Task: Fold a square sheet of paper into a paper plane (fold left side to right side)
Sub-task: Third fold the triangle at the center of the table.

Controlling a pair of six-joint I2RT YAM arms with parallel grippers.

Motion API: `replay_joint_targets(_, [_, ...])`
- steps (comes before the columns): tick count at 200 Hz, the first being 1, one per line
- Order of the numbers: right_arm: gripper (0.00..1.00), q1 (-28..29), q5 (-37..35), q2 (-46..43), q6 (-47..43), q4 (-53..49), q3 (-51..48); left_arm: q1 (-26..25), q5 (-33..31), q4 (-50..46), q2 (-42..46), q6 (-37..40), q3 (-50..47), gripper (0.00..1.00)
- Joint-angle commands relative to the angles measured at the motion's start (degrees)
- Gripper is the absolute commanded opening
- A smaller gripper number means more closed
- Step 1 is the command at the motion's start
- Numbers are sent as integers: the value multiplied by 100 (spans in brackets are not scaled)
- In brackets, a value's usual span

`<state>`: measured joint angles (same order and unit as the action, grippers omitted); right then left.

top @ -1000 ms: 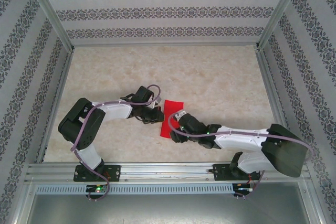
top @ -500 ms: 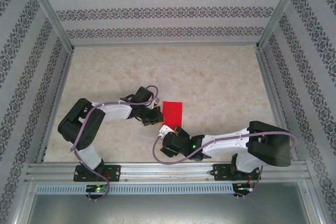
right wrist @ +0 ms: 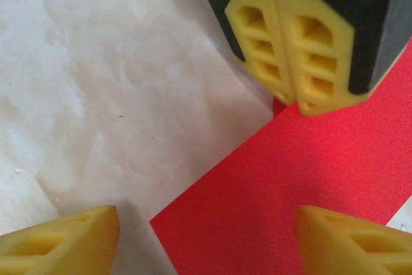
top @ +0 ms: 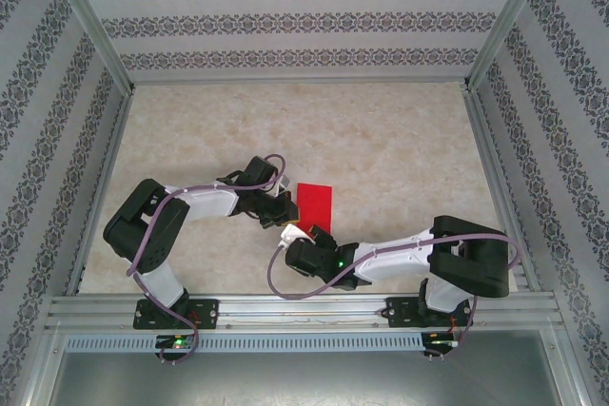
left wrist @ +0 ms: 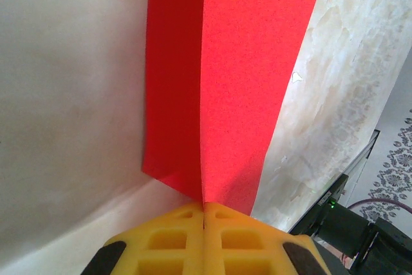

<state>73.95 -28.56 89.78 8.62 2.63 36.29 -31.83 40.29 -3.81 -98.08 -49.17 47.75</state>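
Saw the left gripper (left wrist: 203, 214) with its yellow fingers (left wrist: 174, 239) pressed flat together, no gap between them, pinching the near edge of the square sheet of paper (left wrist: 238, 69). Followed a crease running straight away from that pinch, with a darker red panel to its left and a brighter one to its right. Found the darker panel lying against the pale table (left wrist: 71, 94). Could not tell whether the brighter panel lay flat or stood lifted.

Saw the right gripper (right wrist: 207, 223) spread wide, one yellow fingertip (right wrist: 71, 236) over bare table and the other on the sheet's side, with a corner of the red paper between them. Could not tell whether either tip touched the surface. Caught the left gripper's closed fingers at the top of the right wrist view, clamped on the sheet's edge just beyond that corner.

From above, placed the sheet near the table's middle, somewhat toward the near edge, as a narrow red rectangle a little tilted. Put the left gripper at its lower left side and the right gripper just below its near end. Traced the left arm (top: 205, 199) bending in from its base, and the right arm (top: 400, 256) reaching leftward, low along the near edge. Noted patterned walls (top: 285, 21) around the table and a metal frame (top: 304, 309) at the front.
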Motion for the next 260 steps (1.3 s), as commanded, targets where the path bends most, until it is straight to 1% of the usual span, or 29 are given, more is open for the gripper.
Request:
replay_joint_targets(1, [63,-97,-111,-45,8,138,115,-42,53,63,134,-76,-55,0])
replay_joint_targets(19, [53,-156,41,-92,25,145,89,-42,36,45,123,-58,-35,0])
replay_joint_targets(40, [43,-244,400,-133,82,91,71,-36,19,7,105,-15,-21,0])
replay_joint_targets(95, [23,-337,776,-306,227,73,-52,-16,-39,-79,52,70,26,0])
replay_joint_targets(116, [13,-389,930,-379,283,62,-94,23,-74,-72,61,97,23,0])
replay_joint_targets(141, [0,-540,1221,-462,397,78,-174,94,-66,-71,133,100,12,7])
replay_joint_targets(149, [0,-606,1361,-499,437,96,-203,126,-65,-100,176,130,18,11])
replay_joint_targets(159, [0,-706,1552,-540,497,114,-232,177,-65,-180,246,198,24,13])
replay_joint_targets(171, [0,-810,1807,-595,563,155,-270,256,-74,-292,362,278,16,17])
replay_joint_targets(188, [0,-962,2167,-650,648,221,-324,406,-109,-487,565,427,16,28])
replay_joint_targets(202, [0,-1085,2505,-668,738,317,-372,550,-142,-639,742,554,9,32])
replay_joint_targets(233, [0,-1340,3302,-622,924,621,-486,739,-153,-982,898,1027,158,32])
replay_joint_targets(247, [0,-1463,3616,-570,1037,729,-499,732,-102,-1153,781,1290,338,31])
replay_joint_targets(260, [0,-1561,3871,-533,1130,818,-513,733,5,-1145,618,1382,440,27])
